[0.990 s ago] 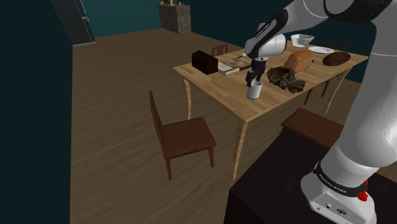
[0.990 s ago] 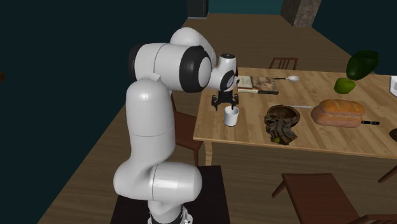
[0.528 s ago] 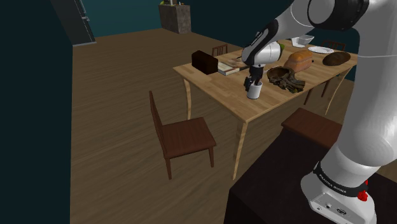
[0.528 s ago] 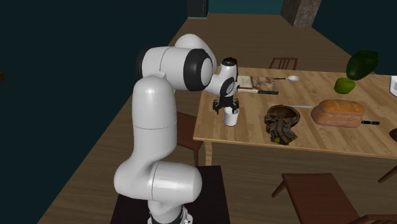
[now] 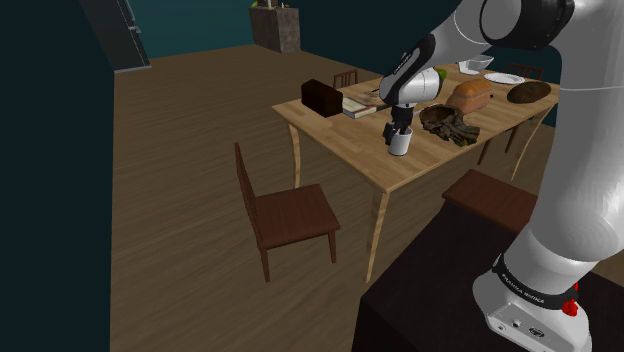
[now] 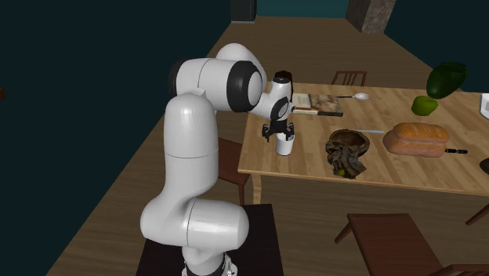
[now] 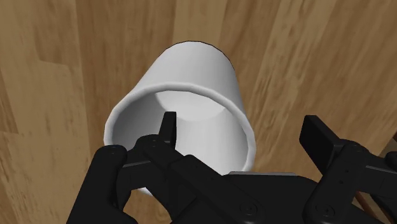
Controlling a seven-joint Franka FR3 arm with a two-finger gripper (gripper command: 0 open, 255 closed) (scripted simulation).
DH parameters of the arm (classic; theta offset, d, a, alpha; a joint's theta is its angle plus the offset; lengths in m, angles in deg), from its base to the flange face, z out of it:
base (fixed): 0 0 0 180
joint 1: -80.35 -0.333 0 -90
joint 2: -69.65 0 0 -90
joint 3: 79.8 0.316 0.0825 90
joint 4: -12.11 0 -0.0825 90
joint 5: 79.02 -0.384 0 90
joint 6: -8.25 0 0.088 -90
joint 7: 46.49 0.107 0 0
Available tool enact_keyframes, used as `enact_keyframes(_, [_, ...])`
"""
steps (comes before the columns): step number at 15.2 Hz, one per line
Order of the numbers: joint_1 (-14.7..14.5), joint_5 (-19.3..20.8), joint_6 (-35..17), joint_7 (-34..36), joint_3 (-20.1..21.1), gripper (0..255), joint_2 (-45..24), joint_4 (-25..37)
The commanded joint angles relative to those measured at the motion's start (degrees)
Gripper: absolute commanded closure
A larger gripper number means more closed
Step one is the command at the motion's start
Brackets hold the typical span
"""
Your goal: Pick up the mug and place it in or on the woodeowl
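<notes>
Currently, reading the shoulder view from its left: a brown chair (image 5: 288, 212) stands on the floor, well apart from the gripper (image 5: 399, 131) on that view's left side. Next comes a dark box (image 5: 321, 97) on the wooden table (image 5: 340, 135), also left of the gripper and apart from it. Two books lie between the box and the gripper. The gripper points straight down, with the white mug (image 5: 400, 144) directly beneath it. The mug is upright on the table top, its mouth facing up. In the wrist view, the gripper (image 7: 242, 124) has its fingers spread apart across one side of the mug (image 7: 191, 83). One finger (image 7: 167, 127) reaches down inside the mug's mouth. The other finger (image 7: 318, 135) is outside the wall with a clear gap to it. Cannot tell whether the inner finger touches the wall, so the mug is not clasped. Right of the gripper in the shoulder view, a dark brown bowl (image 5: 447, 121) sits near the mug but apart from it. Further right is an orange-brown loaf (image 5: 470, 96), then a dark loaf (image 5: 528, 92). The second exterior view gives the same order. There the mug (image 6: 284, 146) is under the gripper (image 6: 280, 135), the bowl (image 6: 348, 149) lies to that view's right, and the loaf (image 6: 416, 139) is beyond it.
</notes>
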Motion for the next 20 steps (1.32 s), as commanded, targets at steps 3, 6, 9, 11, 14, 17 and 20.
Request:
enact_keyframes(3, [0.0, 0.0, 0.0, 0.0, 0.0, 255, 0.0, 0.0])
enact_keyframes(6, [0.0, 0.0, 0.0, 0.0, 0.0, 255, 0.0, 0.0])
enact_keyframes(9, [0.0, 0.0, 0.0, 0.0, 0.0, 255, 0.0, 0.0])
enact_keyframes(11, [0.0, 0.0, 0.0, 0.0, 0.0, 255, 0.0, 0.0])
enact_keyframes(14, [-0.4, 1.0, 1.8, 0.7, -0.6, 255, 1.6, 0.3])
enact_keyframes(17, [-0.8, 2.0, 3.7, 1.3, -1.1, 255, 3.2, 0.7])
enact_keyframes(20, [-1.2, 2.9, 5.6, 1.9, -1.5, 255, 4.7, 1.2])
